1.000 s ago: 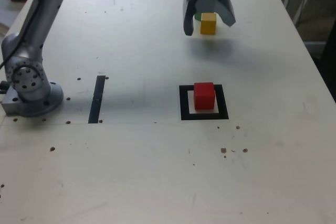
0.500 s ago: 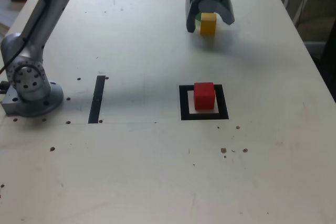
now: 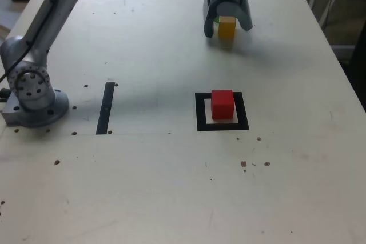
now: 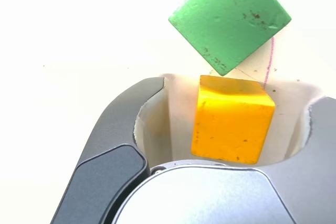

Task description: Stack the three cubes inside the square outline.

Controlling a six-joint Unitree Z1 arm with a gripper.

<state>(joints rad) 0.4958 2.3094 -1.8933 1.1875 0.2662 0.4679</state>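
At the far side of the table the yellow cube rests between the fingers of my gripper. In the wrist view the yellow cube has pale gaps on both sides, so the gripper is open and straddles it without touching. Just beyond it lies the green cube, turned cornerwise; in the exterior view only a sliver of that green cube shows behind a finger. Nearer the middle of the table, the red cube sits inside the black square outline.
A thin black strip lies on the table at the exterior view's left, near the arm's grey base. The table's right edge runs well to the right of the square outline. Small dark specks dot the near surface.
The gripper has come down around the yellow cube and its fingers have drawn closer together. The cubes have not moved.
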